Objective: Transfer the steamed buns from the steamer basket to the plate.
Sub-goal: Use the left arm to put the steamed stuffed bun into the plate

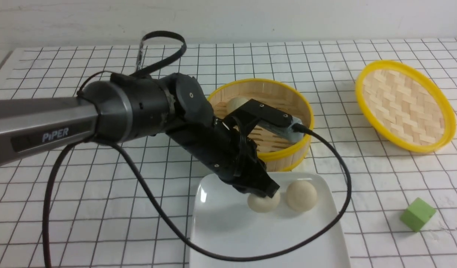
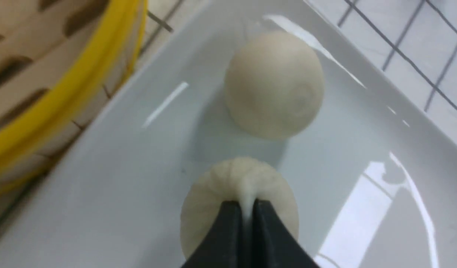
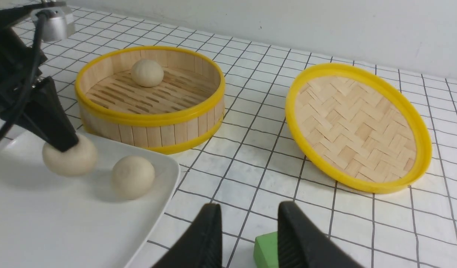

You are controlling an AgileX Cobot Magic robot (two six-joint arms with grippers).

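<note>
One steamed bun (image 1: 264, 204) is sitting at the plate's basket-side end, with the left gripper (image 2: 243, 206) pinching its top, the fingertips clamped nearly together on the dough. A second bun (image 1: 301, 195) is resting on the plate (image 1: 269, 238) just beside it, to the right. The third bun (image 3: 147, 73) is lying inside the steamer basket (image 3: 150, 119), on the slatted floor, and the basket is standing right behind the plate. Farther right, the woven yellow-rimmed lid (image 1: 405, 108) is lying on the gridded table (image 1: 146, 208). Nearer, a green cube (image 1: 418, 214) is resting right of the plate. The right gripper (image 3: 249, 208) is showing its fingers apart, holding nothing.
</note>
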